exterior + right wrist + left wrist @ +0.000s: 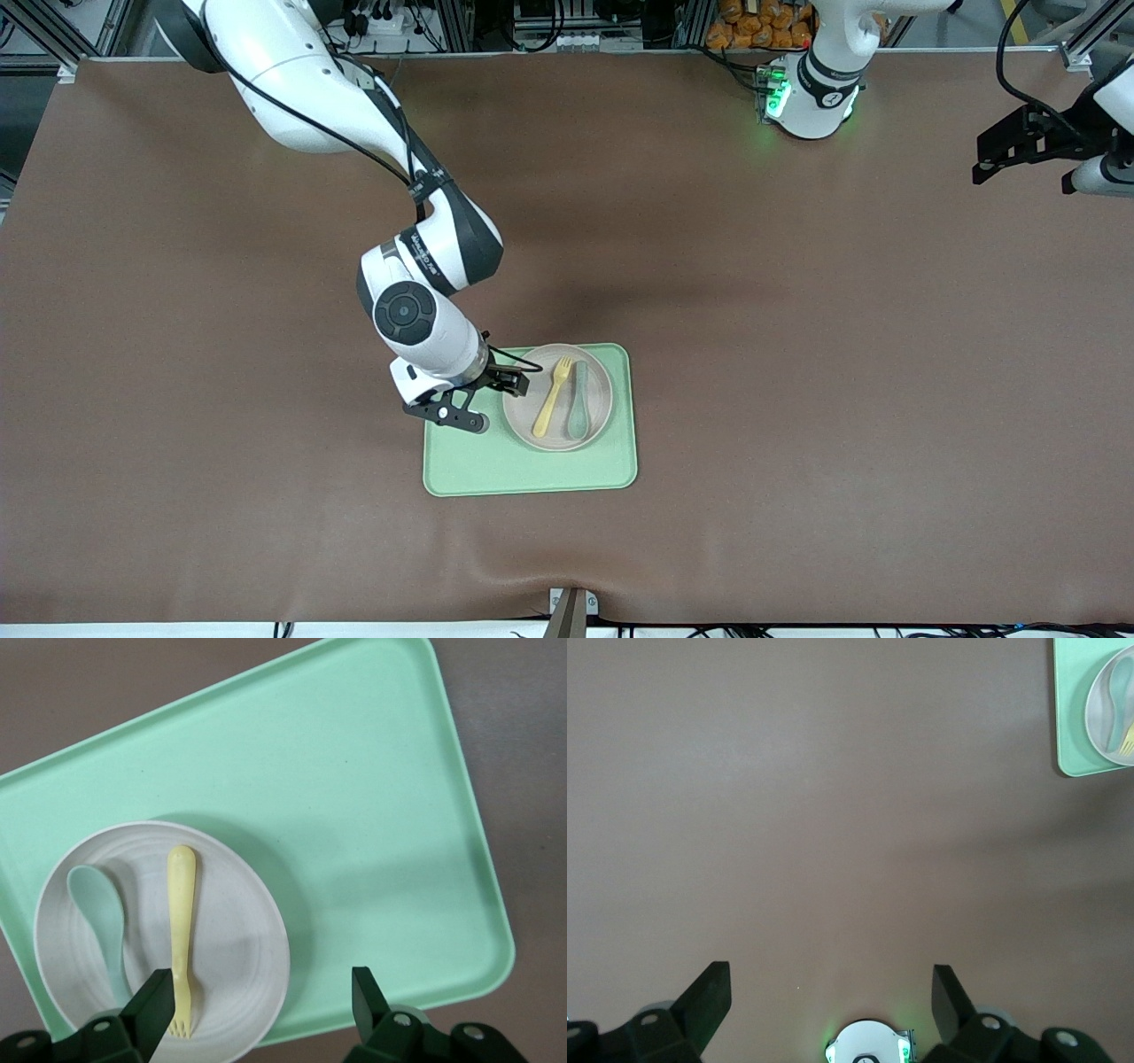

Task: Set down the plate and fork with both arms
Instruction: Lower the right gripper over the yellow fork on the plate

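I see the plate (557, 398) on the tray (530, 467), the fork (551, 398) lying in it beside a spoon (579, 400). My right gripper (496, 390) hangs at the plate's rim, fingers spread, holding nothing. The fork's handle runs away from them. My left gripper (1001, 151) waits, released, well apart.

The plate (557, 398) lies on the tray (530, 463), in the part farther from the front camera. On the plate lie the fork (553, 398) and the spoon (579, 403), side by side.
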You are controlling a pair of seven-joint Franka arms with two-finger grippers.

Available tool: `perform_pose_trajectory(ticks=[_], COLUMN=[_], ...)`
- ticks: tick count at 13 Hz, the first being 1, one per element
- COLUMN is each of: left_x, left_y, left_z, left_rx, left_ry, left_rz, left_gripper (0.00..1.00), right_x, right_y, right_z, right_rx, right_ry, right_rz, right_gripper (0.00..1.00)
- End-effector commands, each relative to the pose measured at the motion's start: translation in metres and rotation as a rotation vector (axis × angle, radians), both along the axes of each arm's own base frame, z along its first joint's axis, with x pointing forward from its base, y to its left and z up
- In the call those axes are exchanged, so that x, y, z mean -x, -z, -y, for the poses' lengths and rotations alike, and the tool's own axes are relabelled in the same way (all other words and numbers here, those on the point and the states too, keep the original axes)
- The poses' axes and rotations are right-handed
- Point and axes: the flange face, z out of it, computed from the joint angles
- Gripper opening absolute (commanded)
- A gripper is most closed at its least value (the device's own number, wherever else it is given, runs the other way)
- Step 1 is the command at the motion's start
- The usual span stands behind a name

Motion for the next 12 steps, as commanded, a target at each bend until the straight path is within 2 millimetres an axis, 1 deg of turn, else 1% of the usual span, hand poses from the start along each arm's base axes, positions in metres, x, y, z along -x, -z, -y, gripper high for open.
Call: perform_pose_trajectory(ticks=[1, 3, 4, 6, 7, 8, 9, 10, 11, 12], left_x=[0.005, 0.005, 0.006, 0.006, 0.007, 0.010, 0.013, 0.015, 0.015, 0.015], left_y=[-0.001, -0.001, -0.001, -0.002, -0.003, -0.008, -0.011, -0.012, -0.013, -0.013], left_z=[-0.005, -0.008, -0.012, -0.029, -0.033, -0.036, -0.046, -0.046, -0.043, -0.034], left_rx=[-0.010, -0.010, -0.010, -0.010, -0.010, -0.007, -0.004, -0.003, -0.003, -0.003], left_ry=[0.023, 0.065, 0.075, 0.039, 0.032, 0.026, 0.006, -0.006, -0.017, -0.020], left_rz=[0.002, 0.001, -0.002, -0.004, -0.002, 0.005, 0.011, 0.011, 0.009, 0.009], left_gripper=[1.00, 1.00, 1.00, 1.00, 1.00, 1.00, 1.00, 1.00, 1.00, 1.00], right_x=[-0.009, -0.013, -0.009, -0.011, -0.008, -0.004, -0.002, -0.001, 0.004, 0.010], right_y=[0.012, 0.022, 0.026, 0.038, 0.042, 0.050, 0.053, 0.056, 0.065, 0.073], right_z=[-0.019, -0.030, -0.043, -0.049, -0.059, -0.064, -0.067, -0.071, -0.080, -0.090], right_rx=[0.001, -0.004, -0.004, -0.003, -0.004, 0.000, 0.001, -0.008, -0.013, -0.012], right_ry=[0.001, 0.058, 0.060, 0.120, 0.119, 0.115, 0.110, 0.107, 0.097, 0.082], right_rz=[0.021, 0.020, 0.020, 0.021, 0.023, 0.018, 0.018, 0.027, 0.036, 0.041], right_gripper=[0.70, 0.69, 0.69, 0.70, 0.70, 0.69, 0.66, 0.64, 0.61, 0.58])
